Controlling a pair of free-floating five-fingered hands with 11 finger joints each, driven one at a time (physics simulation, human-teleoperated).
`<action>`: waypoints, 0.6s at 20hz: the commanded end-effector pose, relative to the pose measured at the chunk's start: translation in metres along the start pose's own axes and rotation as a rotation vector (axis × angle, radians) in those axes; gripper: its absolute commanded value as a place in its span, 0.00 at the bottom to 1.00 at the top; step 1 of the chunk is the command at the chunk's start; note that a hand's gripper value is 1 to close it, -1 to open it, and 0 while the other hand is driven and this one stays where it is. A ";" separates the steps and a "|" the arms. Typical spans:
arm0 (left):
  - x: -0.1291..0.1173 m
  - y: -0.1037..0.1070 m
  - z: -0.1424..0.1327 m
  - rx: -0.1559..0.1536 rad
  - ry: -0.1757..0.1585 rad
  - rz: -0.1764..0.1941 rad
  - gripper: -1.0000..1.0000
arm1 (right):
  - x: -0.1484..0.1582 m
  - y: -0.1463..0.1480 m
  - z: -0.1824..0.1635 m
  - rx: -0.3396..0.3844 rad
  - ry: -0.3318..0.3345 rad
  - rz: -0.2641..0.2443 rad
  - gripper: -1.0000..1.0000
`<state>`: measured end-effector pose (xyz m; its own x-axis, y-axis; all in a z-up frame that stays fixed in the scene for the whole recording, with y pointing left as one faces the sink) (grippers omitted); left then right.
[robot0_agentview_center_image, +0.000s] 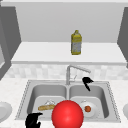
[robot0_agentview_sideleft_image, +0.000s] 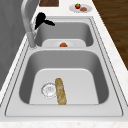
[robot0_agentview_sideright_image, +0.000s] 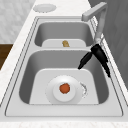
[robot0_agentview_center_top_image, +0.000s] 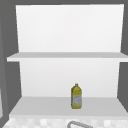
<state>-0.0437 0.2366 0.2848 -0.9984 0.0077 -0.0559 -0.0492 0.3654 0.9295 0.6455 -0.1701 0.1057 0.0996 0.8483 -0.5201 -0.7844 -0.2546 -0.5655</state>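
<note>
My right hand (robot0_agentview_center_image: 87, 82) hovers over the back of the right basin, just under the faucet spout (robot0_agentview_center_image: 79, 68), fingers straight and spread, holding nothing. In the right side view this hand (robot0_agentview_sideright_image: 98, 53) sits beside the faucet's base, and in the left side view the same hand (robot0_agentview_sideleft_image: 41, 20) shows at the far basin's back wall. My left hand (robot0_agentview_center_image: 32, 121) floats at the sink's front left corner, cut off by the picture's bottom edge. A large red ball (robot0_agentview_center_image: 67, 114) sits at the front middle of the sink.
A bread stick (robot0_agentview_sideleft_image: 60, 90) lies in the left basin beside the drain (robot0_agentview_sideleft_image: 49, 89). A white plate (robot0_agentview_sideright_image: 56, 98) with a small orange-red food item (robot0_agentview_sideright_image: 65, 88) is in the right basin. A yellow bottle (robot0_agentview_center_image: 76, 43) stands on the shelf. Plates (robot0_agentview_sideleft_image: 80, 7) rest on the counters.
</note>
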 end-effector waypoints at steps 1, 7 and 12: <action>0.000 0.000 0.000 0.000 0.000 0.000 0.50 | 0.001 0.012 0.004 0.002 -0.031 -0.063 0.00; 0.000 0.000 0.000 0.000 0.000 0.000 0.50 | -0.005 0.023 0.017 -0.073 -0.006 -0.036 0.00; 0.000 0.000 0.000 0.000 0.000 0.000 0.50 | -0.011 0.038 0.030 -0.105 -0.087 -0.084 0.00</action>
<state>-0.0437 0.2366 0.2848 -0.9984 0.0077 -0.0559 -0.0492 0.3654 0.9295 0.6076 -0.1732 0.1076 0.1030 0.8670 -0.4876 -0.7300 -0.2671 -0.6291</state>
